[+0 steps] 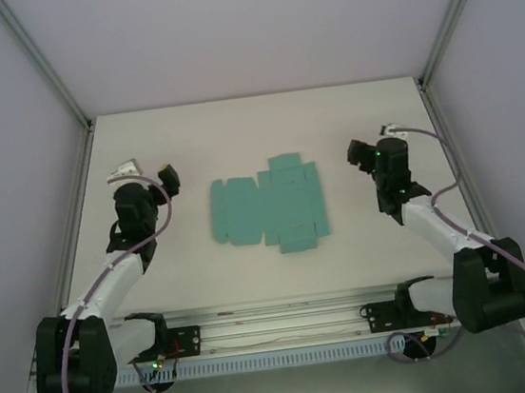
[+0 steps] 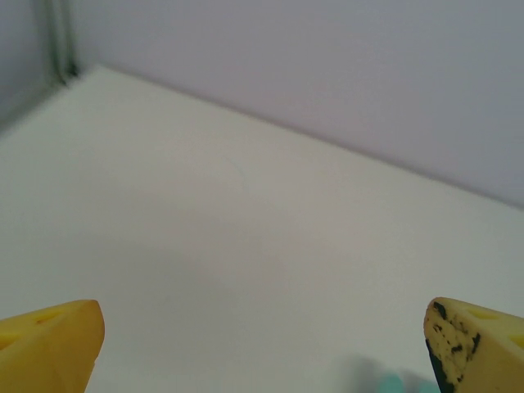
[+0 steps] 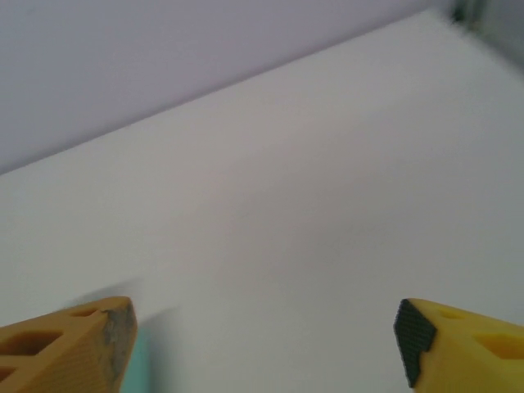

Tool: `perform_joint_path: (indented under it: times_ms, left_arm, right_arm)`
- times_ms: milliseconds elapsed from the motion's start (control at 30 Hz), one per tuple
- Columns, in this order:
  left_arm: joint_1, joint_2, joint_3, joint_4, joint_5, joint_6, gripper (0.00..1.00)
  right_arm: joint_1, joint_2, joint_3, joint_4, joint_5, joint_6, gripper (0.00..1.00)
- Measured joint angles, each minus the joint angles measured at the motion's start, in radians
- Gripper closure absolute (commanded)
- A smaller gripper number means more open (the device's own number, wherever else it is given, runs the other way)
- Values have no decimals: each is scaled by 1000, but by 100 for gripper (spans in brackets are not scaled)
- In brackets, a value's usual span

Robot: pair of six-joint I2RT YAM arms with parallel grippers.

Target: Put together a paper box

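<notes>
The paper box (image 1: 269, 206) lies as a flat teal-green die-cut sheet with flaps in the middle of the white table. My left gripper (image 1: 147, 172) hovers to the left of the sheet, apart from it, open. In the left wrist view its yellow fingertips (image 2: 65, 340) stand wide with bare table between them (image 2: 264, 348), and a sliver of the paper box (image 2: 395, 385) shows at the bottom edge. My right gripper (image 1: 376, 141) hovers to the right of the sheet, open and holding nothing (image 3: 264, 344). A strip of the paper box (image 3: 140, 360) shows beside its left fingertip.
The white table (image 1: 254, 130) is enclosed by pale walls at the back and sides, with metal posts in the far corners (image 1: 85, 118). A rail with the arm bases (image 1: 278, 324) runs along the near edge.
</notes>
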Motion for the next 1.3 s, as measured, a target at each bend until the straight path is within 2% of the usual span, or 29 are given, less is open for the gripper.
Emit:
perform_joint_path:
  times_ms: [67,133,300,467,633,700,767,867,933,1067,1167,1233,1300]
  left_arm:
    - [-49,40,7,-46,34,-31,0]
    - [-83,93,17,-81,74,-55,0]
    - [-103,245,60,-137,181,-95,0]
    - [-109,338,83,-150,277,-100,0]
    - [-113,382,84,-121,396,-111,1]
    - [-116,408,84,-95,444,-125,5]
    - [-116,438,84,-54,498,-149,14]
    - [-116,481,84,16,565,-193,41]
    - [-116,503,84,60,597,-228,55]
    - [-116,497,85,126,635,-270,86]
    - [-118,454,85,135,649,-290,100]
    - [-124,404,85,131,653,-296,100]
    - [-129,344,85,131,652,-300,100]
  right_arm:
    - [63,53,43,-56,-47,53,40]
    - [121,137,87,-97,-97,92,52]
    - [216,352,153,-119,-232,172,70]
    - [219,501,173,-137,-250,234,74]
    - [216,529,197,-117,-247,257,75]
    - [216,532,198,-109,-246,259,75]
    - [216,534,198,-103,-247,261,75]
    - [216,536,198,-95,-247,262,75]
    - [216,537,196,-87,-247,265,74]
    - [217,535,192,-75,-248,262,67]
    - [216,511,190,-94,-256,248,56]
    - [211,468,182,-117,-271,230,45]
    - [195,398,173,-145,-292,214,42]
